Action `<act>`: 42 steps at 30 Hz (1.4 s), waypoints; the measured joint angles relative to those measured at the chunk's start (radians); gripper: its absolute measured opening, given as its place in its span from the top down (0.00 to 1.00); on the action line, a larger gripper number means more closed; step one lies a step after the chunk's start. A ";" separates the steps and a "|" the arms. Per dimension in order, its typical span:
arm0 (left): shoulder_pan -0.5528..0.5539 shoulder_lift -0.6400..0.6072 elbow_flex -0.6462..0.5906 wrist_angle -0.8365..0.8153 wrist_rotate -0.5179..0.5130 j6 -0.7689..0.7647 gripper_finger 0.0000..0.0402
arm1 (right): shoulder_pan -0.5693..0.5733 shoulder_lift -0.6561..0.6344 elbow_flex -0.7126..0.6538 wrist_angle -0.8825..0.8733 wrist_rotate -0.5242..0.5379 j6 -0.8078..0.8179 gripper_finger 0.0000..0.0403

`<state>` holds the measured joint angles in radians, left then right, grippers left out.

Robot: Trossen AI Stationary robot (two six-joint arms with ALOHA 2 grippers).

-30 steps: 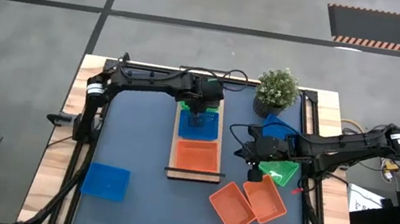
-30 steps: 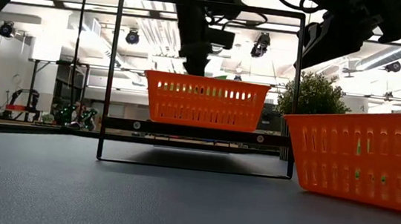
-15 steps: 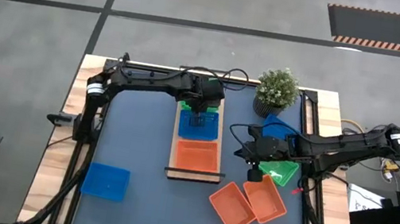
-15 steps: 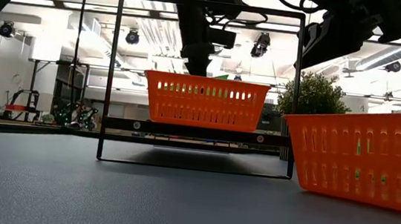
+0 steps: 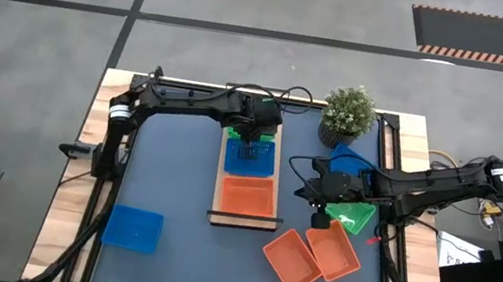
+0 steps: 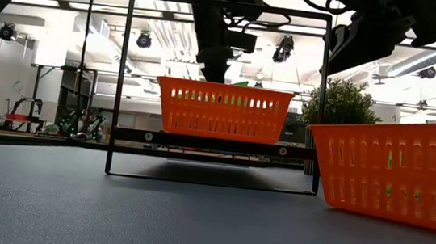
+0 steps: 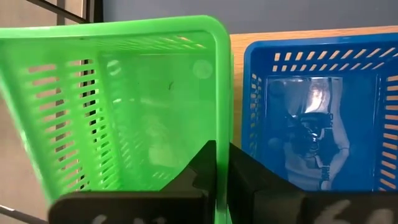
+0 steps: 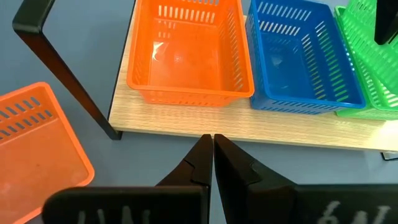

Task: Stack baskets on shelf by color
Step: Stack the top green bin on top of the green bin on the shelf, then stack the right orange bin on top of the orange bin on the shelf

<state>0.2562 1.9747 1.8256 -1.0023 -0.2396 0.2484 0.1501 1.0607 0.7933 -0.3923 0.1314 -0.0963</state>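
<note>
Baskets sit three in a row on the shelf (image 5: 221, 179): we see a green basket (image 7: 124, 106) at the far end, a blue basket (image 8: 303, 56) in the middle and an orange basket (image 8: 189, 53) at the near end, each just beside the next. In the left wrist view our left gripper (image 7: 222, 163) is closed on the green basket's side wall next to the blue one, a finger on each face of the rim. From above, that gripper (image 5: 250, 138) hangs over the far part of the shelf.

Our right gripper (image 8: 212, 152) hovers beside the shelf's long edge, fingers pressed together with nothing between them. In the high view it (image 5: 319, 215) is to the right of the shelf, close to a second green basket (image 5: 352, 216) and another blue one (image 5: 349, 163) near the potted plant (image 5: 347, 114).

Two more orange baskets (image 5: 311, 256) lie side by side on the dark tabletop (image 5: 176, 170) near the front, and a lone blue basket (image 5: 133, 228) lies at the front left, well apart from the shelf.
</note>
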 joint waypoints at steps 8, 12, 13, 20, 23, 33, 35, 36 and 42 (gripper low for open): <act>0.002 0.000 0.000 0.002 0.000 0.004 0.83 | 0.000 0.000 0.000 0.000 0.000 0.000 0.98; 0.002 -0.007 0.001 0.000 0.000 0.004 0.76 | 0.000 0.000 0.000 0.000 0.000 0.001 0.98; 0.002 -0.011 0.006 -0.004 0.000 0.004 0.75 | 0.000 0.000 0.000 0.000 0.000 0.002 0.98; -0.018 -0.078 0.014 -0.018 0.014 -0.033 0.72 | 0.000 0.000 0.000 -0.002 0.000 0.010 0.98; -0.061 -0.139 -0.012 0.003 0.062 -0.086 0.72 | 0.000 0.001 0.000 -0.005 0.000 0.010 0.98; -0.291 -0.431 -0.436 0.531 0.082 -0.027 0.72 | 0.000 0.002 -0.002 0.006 0.001 0.073 0.98; -0.329 -0.497 -0.562 0.703 0.082 0.020 0.72 | 0.000 0.002 -0.003 0.017 0.002 0.148 0.98; -0.346 -0.529 -0.623 0.779 0.081 0.050 0.72 | 0.000 0.002 -0.004 0.019 0.002 0.196 0.98; -0.384 -0.714 -0.903 1.136 0.081 0.158 0.72 | 0.000 0.002 -0.005 0.019 0.001 0.527 0.98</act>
<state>-0.1278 1.2609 0.9228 0.1335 -0.1589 0.4060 0.1505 1.0622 0.7883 -0.3736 0.1322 0.4311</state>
